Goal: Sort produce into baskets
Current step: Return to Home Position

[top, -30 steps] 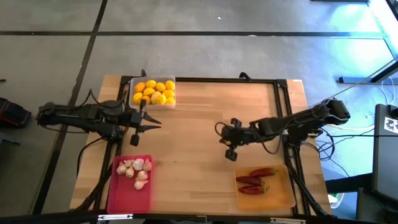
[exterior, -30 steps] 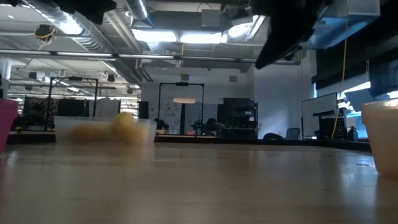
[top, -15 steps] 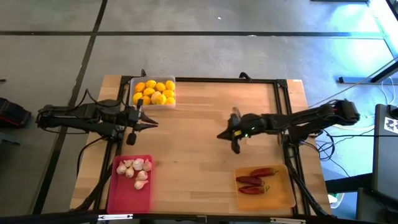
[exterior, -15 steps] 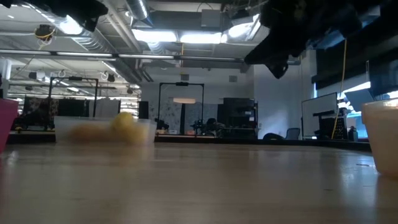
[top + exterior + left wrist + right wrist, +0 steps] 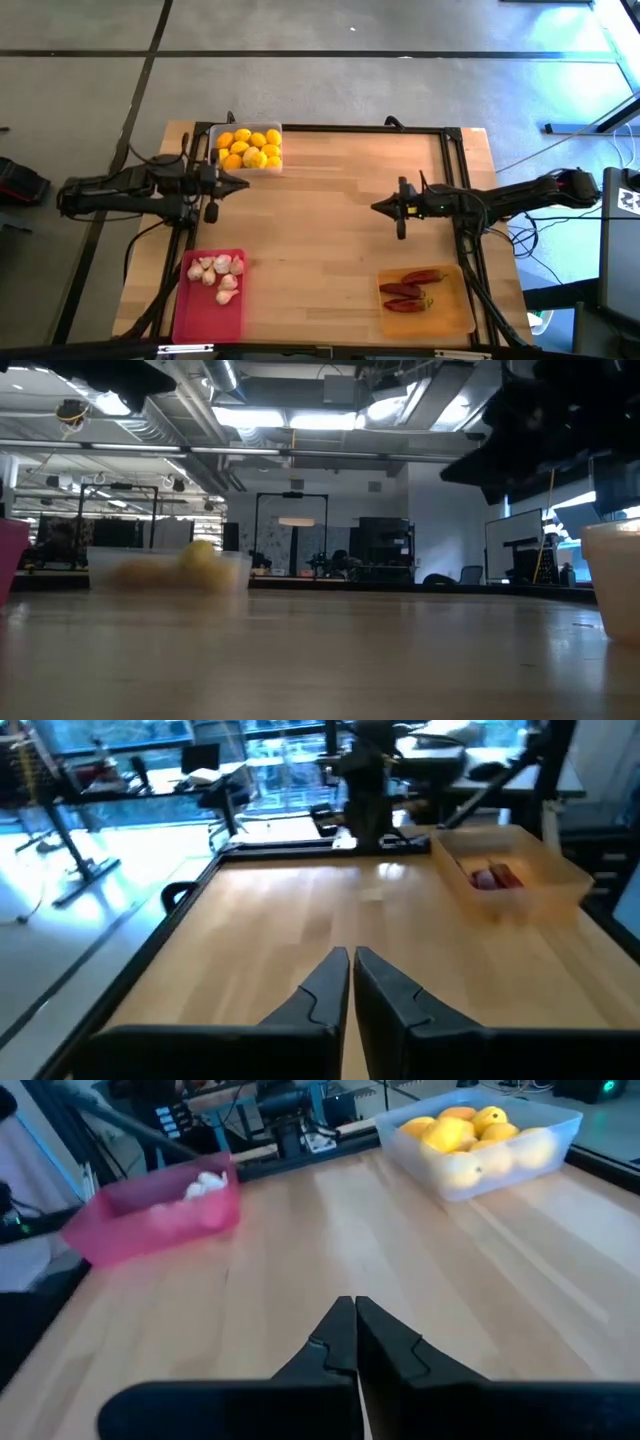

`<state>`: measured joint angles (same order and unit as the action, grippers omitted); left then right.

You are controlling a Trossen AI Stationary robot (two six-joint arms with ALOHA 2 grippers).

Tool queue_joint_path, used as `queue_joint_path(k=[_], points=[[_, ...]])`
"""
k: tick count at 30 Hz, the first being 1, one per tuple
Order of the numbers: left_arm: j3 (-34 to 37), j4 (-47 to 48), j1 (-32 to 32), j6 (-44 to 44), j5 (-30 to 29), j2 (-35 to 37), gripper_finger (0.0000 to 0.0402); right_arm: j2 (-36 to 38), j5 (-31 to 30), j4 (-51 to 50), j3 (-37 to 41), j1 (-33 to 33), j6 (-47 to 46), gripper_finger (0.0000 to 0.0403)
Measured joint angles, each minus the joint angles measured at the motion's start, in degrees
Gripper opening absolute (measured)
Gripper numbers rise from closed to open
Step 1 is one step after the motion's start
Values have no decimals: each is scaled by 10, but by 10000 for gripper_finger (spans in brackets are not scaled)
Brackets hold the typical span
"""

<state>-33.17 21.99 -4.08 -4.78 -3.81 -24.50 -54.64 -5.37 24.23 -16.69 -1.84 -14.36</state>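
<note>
A clear basket [image 5: 246, 148] at the table's far left holds several yellow and orange fruits [image 5: 470, 1138]. A pink-red basket [image 5: 210, 292] at the near left holds several whitish garlic bulbs [image 5: 216, 272]. An orange basket [image 5: 424, 298] at the near right holds three red chili peppers [image 5: 408, 290]. My left gripper [image 5: 243, 184] is shut and bare, level over the table's left side, near of the clear basket. My right gripper [image 5: 378, 207] is shut and bare, level over the table's right half, pointing left.
Bare wooden tabletop [image 5: 320, 230] lies between the two grippers and the three baskets. A dark frame [image 5: 455, 180] runs along the table's far and right edges. The room with lamps and stands shows beyond the table in the low view.
My right gripper has drawn back toward the table's right and far edges, tipping from pointing down to nearly level. My left gripper has shifted toward the table's far edge, closer to the clear basket, and its fingers have shut. Nothing in the baskets has moved.
</note>
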Motion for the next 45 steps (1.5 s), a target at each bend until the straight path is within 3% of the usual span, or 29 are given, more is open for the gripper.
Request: queue_joint_path(k=[5, 11, 14, 17, 23, 31, 40, 45], points=[[0, -1, -22, 45, -47, 12, 8, 49, -7, -2, 43, 0, 12, 5], [0, -18, -36, 19, -91, 13, 4, 133, 3, -2, 100, 0, 13, 5], [0, -34, -36, 54, -91, 9, 4, 172, -1, -5, 127, 0, 11, 5], [3, -7, -34, 20, -60, 7, 4, 207, -1, -4, 145, 0, 11, 5], [93, -139, -33, 42, -6, 27, 4, 255, -2, -9, 159, 0, 22, 5], [243, -295, -33, 77, -8, 91, 4, 277, -5, -29, 160, 0, 44, 5], [324, -293, -22, 109, -10, 186, 4, 302, -16, -59, 161, 0, 57, 5], [327, -234, -22, 105, -12, 225, 3, 334, -7, -102, 162, 0, 57, 5]])
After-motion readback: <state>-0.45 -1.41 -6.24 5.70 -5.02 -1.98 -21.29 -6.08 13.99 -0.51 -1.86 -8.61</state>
